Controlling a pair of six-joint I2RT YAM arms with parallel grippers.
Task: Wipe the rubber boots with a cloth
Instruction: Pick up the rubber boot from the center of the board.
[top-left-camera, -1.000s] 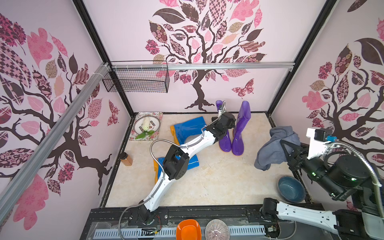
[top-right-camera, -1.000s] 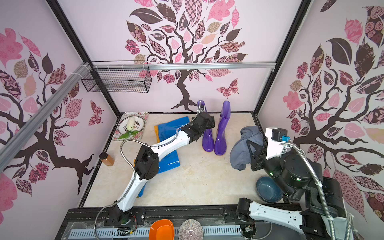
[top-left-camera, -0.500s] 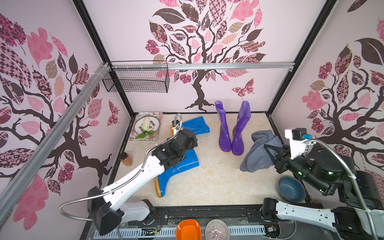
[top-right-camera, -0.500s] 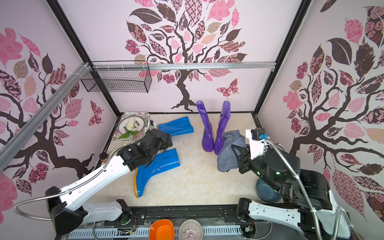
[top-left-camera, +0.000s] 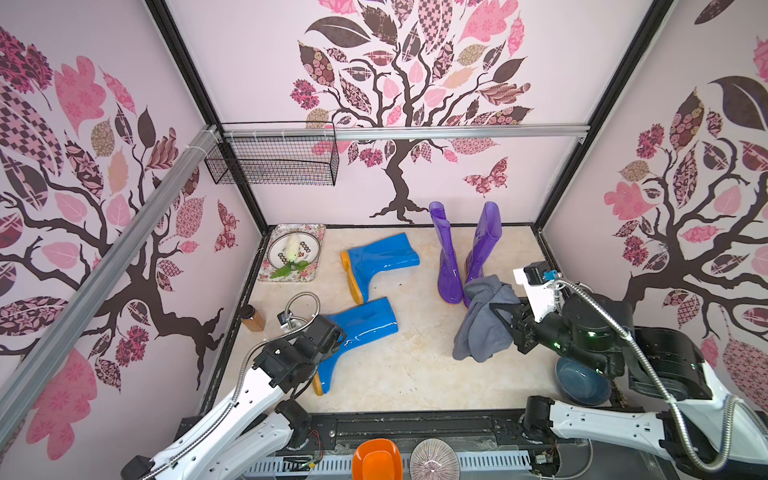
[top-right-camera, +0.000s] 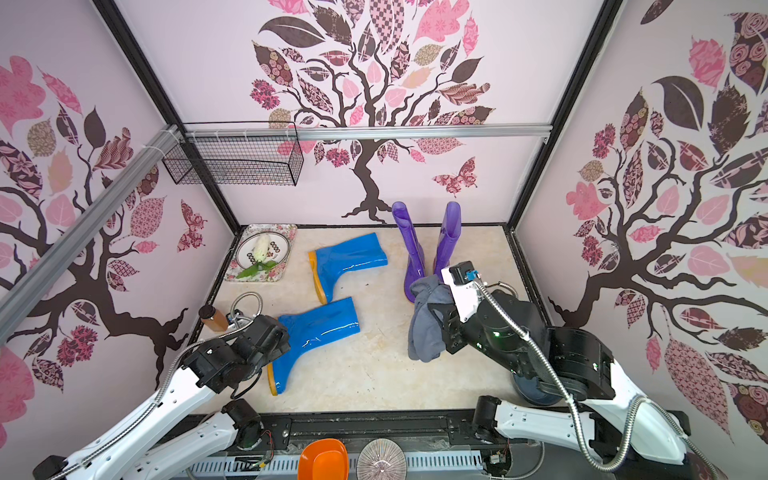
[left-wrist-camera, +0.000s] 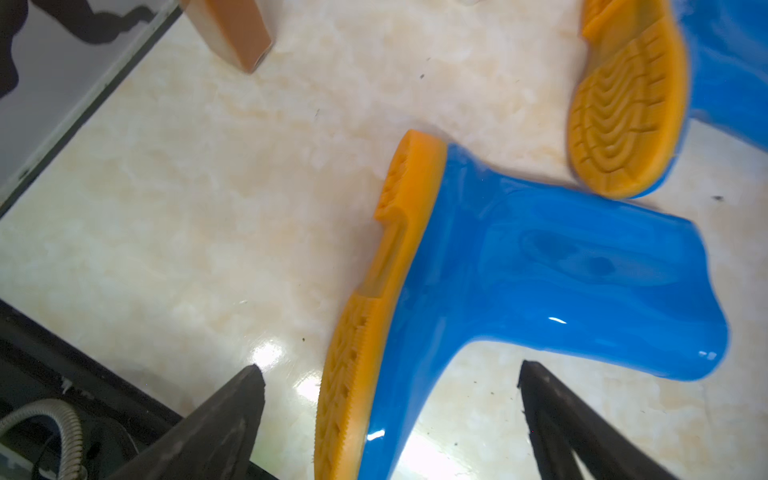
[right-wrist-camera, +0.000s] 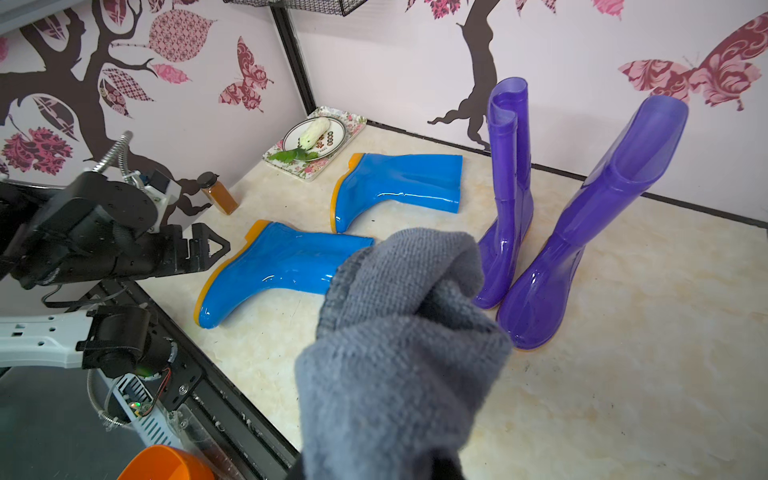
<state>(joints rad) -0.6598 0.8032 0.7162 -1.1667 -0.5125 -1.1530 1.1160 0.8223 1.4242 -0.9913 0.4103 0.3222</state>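
Right gripper (top-left-camera: 505, 318) clamps the cloth (top-left-camera: 482, 328) beside the upright purple boots (top-left-camera: 449, 266); left gripper (left-wrist-camera: 390, 370) stands spread over a blue boot (top-left-camera: 361, 328). No wiping contact evident; boots apparently remain.

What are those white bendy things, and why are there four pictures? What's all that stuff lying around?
Those are two robot arms. Two pictures look down from two cameras overhead; the other two come from a small camera on each arm's wrist. On the beige table, two blue boots lie on their sides and two purple boots stand upright. A flowery tray, a small brown bottle and a blue bowl sit near the edges. The right tool pinches a grey cloth for wiping the boots. The left tool is open and empty, close to the nearer blue boot.
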